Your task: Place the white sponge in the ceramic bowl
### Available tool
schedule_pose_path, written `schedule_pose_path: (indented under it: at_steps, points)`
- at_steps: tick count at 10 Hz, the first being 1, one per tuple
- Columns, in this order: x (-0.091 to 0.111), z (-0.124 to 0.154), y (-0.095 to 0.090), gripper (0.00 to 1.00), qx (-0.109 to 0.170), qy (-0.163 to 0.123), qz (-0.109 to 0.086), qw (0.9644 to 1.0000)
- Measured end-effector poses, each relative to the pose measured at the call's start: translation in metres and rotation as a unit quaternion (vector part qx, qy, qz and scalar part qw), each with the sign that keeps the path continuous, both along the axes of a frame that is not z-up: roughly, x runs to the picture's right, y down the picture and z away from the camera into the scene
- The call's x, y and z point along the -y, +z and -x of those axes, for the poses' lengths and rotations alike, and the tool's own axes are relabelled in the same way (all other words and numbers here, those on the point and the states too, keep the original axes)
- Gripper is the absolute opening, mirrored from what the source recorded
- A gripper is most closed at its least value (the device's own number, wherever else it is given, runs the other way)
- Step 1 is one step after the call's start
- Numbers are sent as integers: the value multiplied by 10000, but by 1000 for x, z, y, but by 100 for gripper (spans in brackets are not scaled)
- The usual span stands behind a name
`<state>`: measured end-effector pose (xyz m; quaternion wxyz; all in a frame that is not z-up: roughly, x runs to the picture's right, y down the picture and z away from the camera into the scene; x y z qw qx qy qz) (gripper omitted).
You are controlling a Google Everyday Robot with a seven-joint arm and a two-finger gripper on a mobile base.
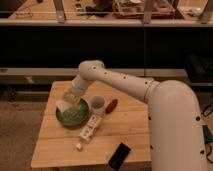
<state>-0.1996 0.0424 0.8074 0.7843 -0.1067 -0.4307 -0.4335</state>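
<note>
The green ceramic bowl (74, 115) sits on the left part of the wooden table (125, 132). My gripper (68, 99) comes down from the right over the bowl's left half. It is letting go of the white sponge (63, 105), an off-white block tilted just above the bowl's left rim and inside. The arm's wrist hides the gripper's upper part.
A translucent white cup (97, 103) stands right beside the bowl, with a small red object (111, 105) to its right. A long white box with dark markings (90, 128) and a tiny white cube (78, 146) lie in front. A black flat device (119, 156) lies at the front edge.
</note>
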Motion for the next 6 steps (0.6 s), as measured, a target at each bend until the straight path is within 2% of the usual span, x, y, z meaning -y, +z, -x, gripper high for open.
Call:
schedule_pose_path:
  at_steps: [2,6]
  points:
    - [7,-4,10,80,-64,54,26,10000]
    - [10,-7,14,80,-24,71,31,10000]
